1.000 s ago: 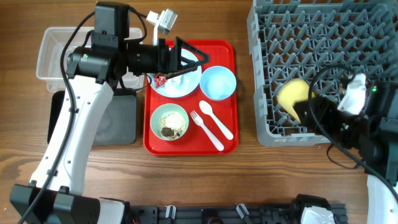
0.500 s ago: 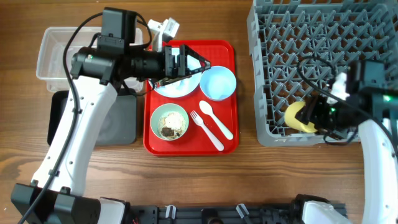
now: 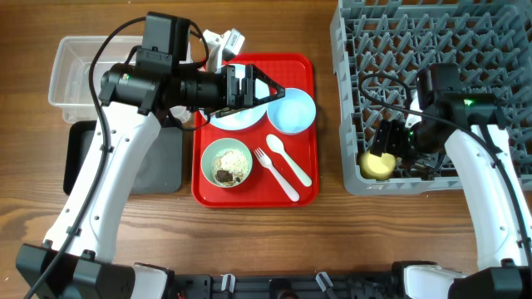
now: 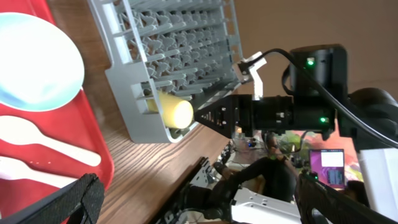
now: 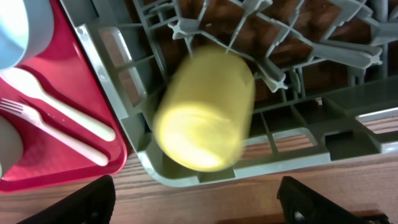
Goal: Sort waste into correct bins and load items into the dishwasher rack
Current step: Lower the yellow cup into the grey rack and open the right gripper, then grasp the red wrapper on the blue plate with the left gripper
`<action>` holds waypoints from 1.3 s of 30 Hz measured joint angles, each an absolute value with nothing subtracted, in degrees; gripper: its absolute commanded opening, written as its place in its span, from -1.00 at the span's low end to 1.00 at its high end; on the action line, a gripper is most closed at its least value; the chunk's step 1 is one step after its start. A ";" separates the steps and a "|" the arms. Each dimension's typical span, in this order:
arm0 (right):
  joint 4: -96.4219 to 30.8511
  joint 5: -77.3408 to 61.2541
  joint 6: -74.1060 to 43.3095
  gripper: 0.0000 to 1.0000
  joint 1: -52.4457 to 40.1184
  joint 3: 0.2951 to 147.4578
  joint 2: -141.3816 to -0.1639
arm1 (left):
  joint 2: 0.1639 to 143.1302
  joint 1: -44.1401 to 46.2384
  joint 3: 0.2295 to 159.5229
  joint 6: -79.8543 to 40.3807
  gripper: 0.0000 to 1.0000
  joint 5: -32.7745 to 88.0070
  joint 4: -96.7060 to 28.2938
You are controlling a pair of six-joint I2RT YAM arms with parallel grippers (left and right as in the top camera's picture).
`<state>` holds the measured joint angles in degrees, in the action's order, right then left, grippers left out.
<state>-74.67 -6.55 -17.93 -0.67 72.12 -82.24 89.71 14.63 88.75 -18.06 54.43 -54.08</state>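
The small yellow cup (image 3: 376,164) stands upside down in the front left corner of the grey dishwasher rack (image 3: 432,50). It is blurred in the right wrist view (image 5: 205,115). My right gripper (image 3: 397,141) is open just above it, apart from it (image 5: 205,208). My left gripper (image 3: 259,87) is open and empty over the pale blue plate (image 3: 237,119) on the red tray. The pale blue bowl (image 3: 292,110), the mint green bowl with food scraps (image 3: 227,162), the fork (image 3: 278,174) and the spoon (image 3: 289,159) sit on that tray. The wrapper and tissue are hidden.
The red serving tray (image 3: 304,193) lies at the centre. The clear tub (image 3: 75,71) stands at the far left, with the black tray (image 3: 162,162) in front of it. The left arm spans both bins. The rack fills the right side.
My right gripper carried the yellow cup left to the rack's front left corner and let it go. My left gripper lowered slightly over the plate.
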 measured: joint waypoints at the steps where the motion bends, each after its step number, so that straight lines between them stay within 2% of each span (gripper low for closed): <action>1: -74.50 -6.98 -17.91 0.74 -0.67 72.40 -82.21 | 89.71 14.63 88.75 -18.06 0.99 53.63 -54.19; 4: -73.12 -9.13 -17.67 0.75 -0.67 74.26 -81.28 | 89.71 14.63 88.75 -18.04 0.99 50.78 -54.76; 6: -71.07 -11.99 -17.63 0.87 -0.67 76.01 -79.20 | 89.71 14.63 88.75 -18.06 0.98 47.16 -55.33; 9: -65.34 -16.88 -17.32 0.92 -0.67 78.15 -73.80 | 89.71 14.66 88.77 -18.15 0.96 38.74 -56.77; 13: -60.01 -22.13 -17.23 0.89 -0.69 79.42 -66.39 | 89.89 15.88 88.77 -19.20 0.83 24.53 -57.71; 14: -59.66 -22.92 -17.23 0.89 -0.67 79.57 -65.14 | 90.02 16.34 88.77 -19.42 0.75 21.74 -57.65; 20: -60.18 -27.05 -17.21 0.84 -0.67 79.66 -62.08 | 94.02 20.82 88.77 -21.26 0.56 3.92 -56.31; 27: -62.85 -28.51 -16.60 0.83 -0.67 79.66 -62.43 | 102.74 23.64 88.77 -23.90 0.56 -5.23 -51.66; 34: -64.58 -28.62 -16.16 0.83 -0.67 79.66 -62.46 | 112.68 23.73 88.90 -24.69 0.64 -12.56 -39.68; 37: -65.58 -28.73 -16.16 0.83 -0.69 79.66 -62.46 | 117.64 23.73 88.90 -24.56 0.40 -13.78 -36.53; 39: -65.78 -28.75 -16.16 0.83 -0.67 79.66 -62.46 | 120.53 23.73 88.88 -24.32 0.08 -13.89 -35.05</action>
<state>-65.78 -28.75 -16.16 -0.67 79.66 -62.46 120.53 23.73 88.88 -24.32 -13.89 -35.05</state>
